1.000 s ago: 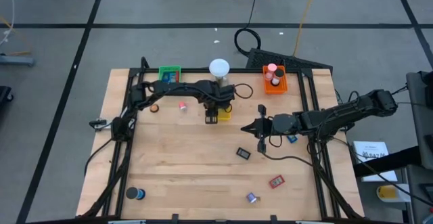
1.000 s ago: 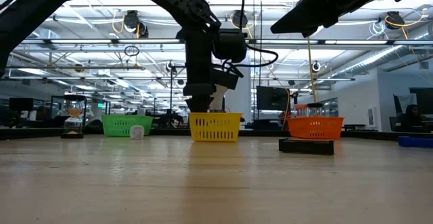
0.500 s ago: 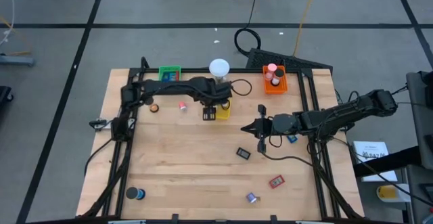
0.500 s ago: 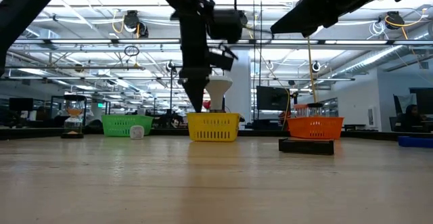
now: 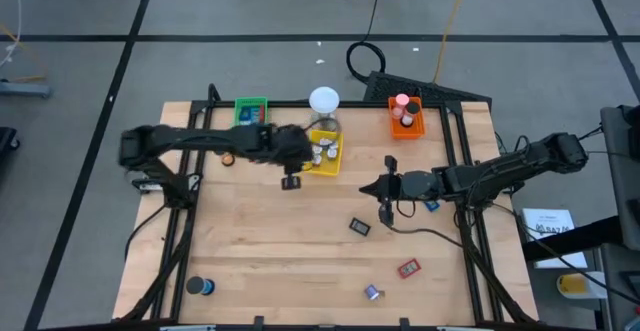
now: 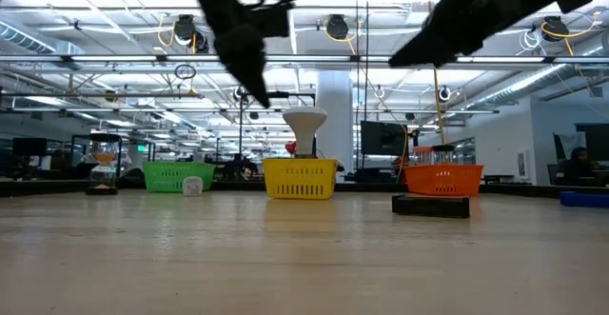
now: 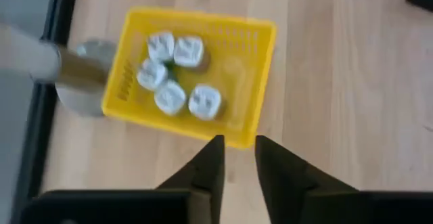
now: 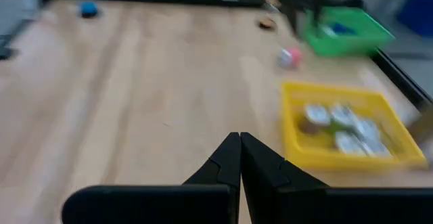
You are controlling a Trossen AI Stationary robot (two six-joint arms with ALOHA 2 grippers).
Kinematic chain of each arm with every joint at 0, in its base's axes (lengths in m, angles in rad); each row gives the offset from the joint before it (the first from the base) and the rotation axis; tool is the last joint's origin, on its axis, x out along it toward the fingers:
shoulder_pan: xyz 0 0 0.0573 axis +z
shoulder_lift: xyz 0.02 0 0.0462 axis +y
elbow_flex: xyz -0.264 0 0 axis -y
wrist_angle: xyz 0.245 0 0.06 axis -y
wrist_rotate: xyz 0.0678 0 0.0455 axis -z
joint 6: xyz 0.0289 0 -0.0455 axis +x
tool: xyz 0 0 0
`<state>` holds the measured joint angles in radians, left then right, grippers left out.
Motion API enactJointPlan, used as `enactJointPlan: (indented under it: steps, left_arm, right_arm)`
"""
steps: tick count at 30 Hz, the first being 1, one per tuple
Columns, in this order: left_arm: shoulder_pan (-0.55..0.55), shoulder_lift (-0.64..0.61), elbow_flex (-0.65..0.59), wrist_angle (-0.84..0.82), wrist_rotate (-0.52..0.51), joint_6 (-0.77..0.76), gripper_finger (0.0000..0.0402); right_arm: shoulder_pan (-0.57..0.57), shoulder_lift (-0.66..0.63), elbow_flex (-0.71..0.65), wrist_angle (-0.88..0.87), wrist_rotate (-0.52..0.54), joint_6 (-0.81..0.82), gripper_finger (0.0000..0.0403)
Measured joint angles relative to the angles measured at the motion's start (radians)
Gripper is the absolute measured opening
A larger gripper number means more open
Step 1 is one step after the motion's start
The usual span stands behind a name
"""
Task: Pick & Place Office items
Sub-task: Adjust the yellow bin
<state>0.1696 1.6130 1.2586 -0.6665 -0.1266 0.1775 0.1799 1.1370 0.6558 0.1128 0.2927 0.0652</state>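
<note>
A pale wooden table [image 5: 260, 241] stands on a grey tiled floor, with an open office hall beyond it. Three small latticed plastic trays sit along the far edge: a green tray [image 5: 251, 109], a yellow tray [image 5: 325, 151] and an orange tray [image 5: 407, 117]. Small office items lie scattered on the wood: a blue roll [image 5: 204, 287] near the front left corner, a red flat piece [image 5: 408, 268], a dark flat piece [image 5: 360, 227] and a pink bit [image 5: 269, 155]. Five silvery-white round bits [image 7: 170, 97] lie in the yellow tray. These pieces look light, hard and smooth, so they may slip; the flat ones are best pinched across their short sides, the roll across its rim. The left gripper [image 5: 291, 180] hovers just beside the yellow tray, its fingers [image 7: 208, 170] a narrow gap apart and holding nothing. The right gripper [image 5: 386, 211] hangs mid-table, clenched and empty. The pink bit's exact shape is hard to make out.
</note>
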Motion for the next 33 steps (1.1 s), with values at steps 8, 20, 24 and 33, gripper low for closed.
enactJointPlan:
  steps: [8,20,24,33]
  left_arm:
    - [0.000,-0.251,-0.546,0.583,0.041,-0.063,0.0025]
    - [-0.017,-0.326,-0.988,1.506,0.111,-0.135,0.0025]
    - [-0.023,-0.327,-0.996,1.528,0.106,-0.154,0.0025]
    - [-0.038,-0.327,-0.996,1.528,0.100,-0.161,0.0026]
  right_arm:
    - [-0.191,0.137,-0.010,0.022,0.070,0.202,0.0000]
    - [-0.444,0.422,0.007,0.289,-0.036,0.270,0.0000]
    - [-0.481,0.494,0.053,0.303,-0.035,0.286,0.0000]
    - [-0.527,0.614,0.151,0.330,-0.112,0.309,0.0000]
